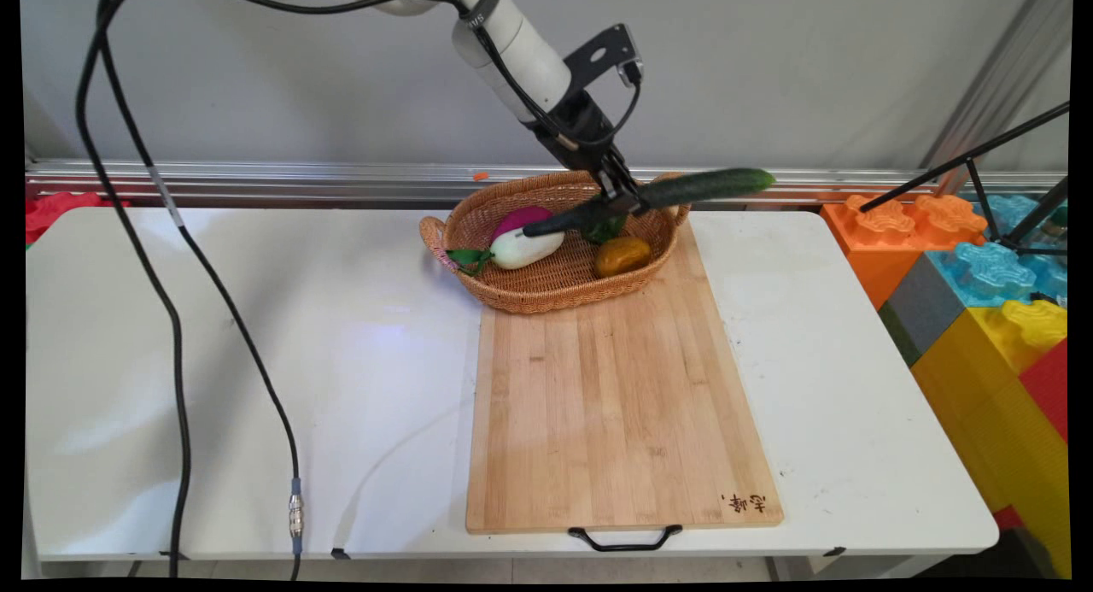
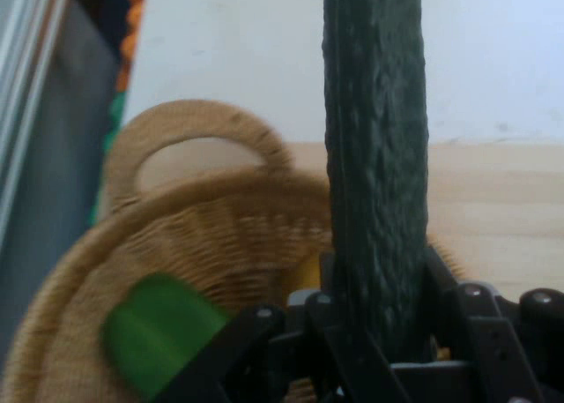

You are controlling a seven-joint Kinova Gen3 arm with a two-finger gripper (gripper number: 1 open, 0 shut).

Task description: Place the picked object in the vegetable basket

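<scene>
Your gripper (image 1: 622,201) is pinching a long dark green cucumber (image 1: 675,192) between its fingers (image 2: 445,284), near the middle of it. The cucumber is hanging almost level above the wicker basket (image 1: 546,289), one end reaching out past the basket's right rim. The basket is sitting on the far end of the wooden cutting board (image 1: 619,404), on the white table (image 1: 256,361). Inside it, a white and purple eggplant (image 1: 525,240) and a yellow-orange mango (image 1: 622,255) are lying.

I see basket (image 1: 555,289) at board's (image 1: 619,404) 12 o'clock end, on table (image 1: 256,361). Eggplant (image 1: 525,242) in basket at 9, mango (image 1: 622,255) at 3. Cucumber (image 1: 657,195) above basket, in gripper (image 1: 616,201). Blocks (image 1: 982,301) at table's 3.
</scene>
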